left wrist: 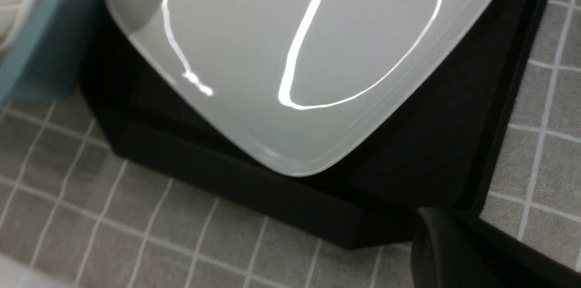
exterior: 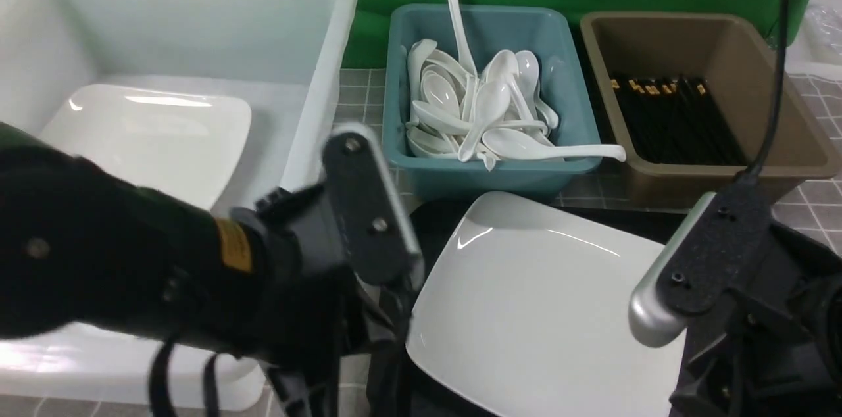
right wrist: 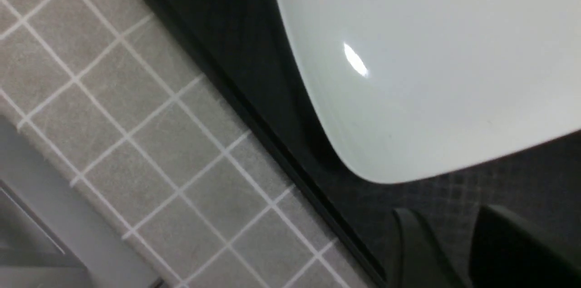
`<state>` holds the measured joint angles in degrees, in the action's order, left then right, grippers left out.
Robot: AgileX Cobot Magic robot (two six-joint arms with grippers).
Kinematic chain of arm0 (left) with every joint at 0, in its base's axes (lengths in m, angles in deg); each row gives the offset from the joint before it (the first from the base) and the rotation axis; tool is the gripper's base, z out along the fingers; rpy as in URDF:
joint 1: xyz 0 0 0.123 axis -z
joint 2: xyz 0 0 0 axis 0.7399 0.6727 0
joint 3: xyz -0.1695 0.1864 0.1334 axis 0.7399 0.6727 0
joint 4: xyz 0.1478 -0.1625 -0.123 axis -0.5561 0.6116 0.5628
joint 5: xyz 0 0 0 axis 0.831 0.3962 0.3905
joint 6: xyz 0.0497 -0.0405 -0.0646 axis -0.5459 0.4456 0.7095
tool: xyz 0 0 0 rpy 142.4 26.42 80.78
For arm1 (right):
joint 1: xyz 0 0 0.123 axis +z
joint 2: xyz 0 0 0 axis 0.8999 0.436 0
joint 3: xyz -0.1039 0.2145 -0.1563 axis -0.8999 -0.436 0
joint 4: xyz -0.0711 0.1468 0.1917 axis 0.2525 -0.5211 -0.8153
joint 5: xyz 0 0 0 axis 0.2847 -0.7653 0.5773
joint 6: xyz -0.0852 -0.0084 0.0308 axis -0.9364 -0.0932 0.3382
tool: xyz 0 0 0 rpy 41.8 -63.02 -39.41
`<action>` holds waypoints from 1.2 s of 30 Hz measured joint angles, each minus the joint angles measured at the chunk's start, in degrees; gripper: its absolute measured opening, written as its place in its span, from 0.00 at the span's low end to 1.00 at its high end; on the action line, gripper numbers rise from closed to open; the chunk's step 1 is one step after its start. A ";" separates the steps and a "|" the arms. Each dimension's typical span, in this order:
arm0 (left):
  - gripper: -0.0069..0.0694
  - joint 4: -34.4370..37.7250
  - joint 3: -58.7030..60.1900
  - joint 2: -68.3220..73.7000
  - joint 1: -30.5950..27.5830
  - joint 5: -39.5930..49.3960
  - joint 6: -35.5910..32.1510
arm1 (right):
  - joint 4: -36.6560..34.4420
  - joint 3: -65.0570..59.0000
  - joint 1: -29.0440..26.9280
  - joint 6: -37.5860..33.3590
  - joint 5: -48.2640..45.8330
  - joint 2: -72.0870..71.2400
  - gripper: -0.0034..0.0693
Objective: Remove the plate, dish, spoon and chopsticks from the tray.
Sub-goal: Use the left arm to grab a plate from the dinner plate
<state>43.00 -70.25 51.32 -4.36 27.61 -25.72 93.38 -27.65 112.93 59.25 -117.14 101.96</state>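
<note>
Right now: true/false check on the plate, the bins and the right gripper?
1. The square plate lies on the black tray. True.
2. The brown tub is empty. False: black chopsticks lie in it.
3. The white tub holds a second square plate. True.
4. The teal bin holds small dishes. False: white soup spoons fill it.
5. The right gripper grips the plate. False: its jaws stand open, clear of the plate.

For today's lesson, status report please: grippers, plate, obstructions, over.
Left gripper shut, holding nothing. Right gripper open, near plate corner. Plate on tray, bare. Nothing blocking it.
</note>
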 joint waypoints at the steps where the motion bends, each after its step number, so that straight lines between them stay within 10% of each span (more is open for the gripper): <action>1: 0.10 -0.40 -0.18 1.86 1.62 -0.88 -0.28 | 0.00 0.00 0.00 0.23 -0.95 -1.14 0.37; 10: 0.24 -4.12 -7.39 23.66 8.82 -4.93 -9.51 | 0.00 0.00 0.00 1.71 -3.86 -13.51 0.37; 18: 0.64 -14.81 -11.63 34.45 8.88 -5.42 -9.78 | 0.00 0.00 0.00 2.80 -4.29 -24.13 0.37; 36: 0.59 -22.21 -12.33 36.18 9.14 -9.24 -9.66 | 0.00 0.00 0.00 3.85 -4.35 -27.03 0.37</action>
<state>20.80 -82.58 87.50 4.78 18.38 -35.38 93.38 -27.65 112.93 63.10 -121.49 74.93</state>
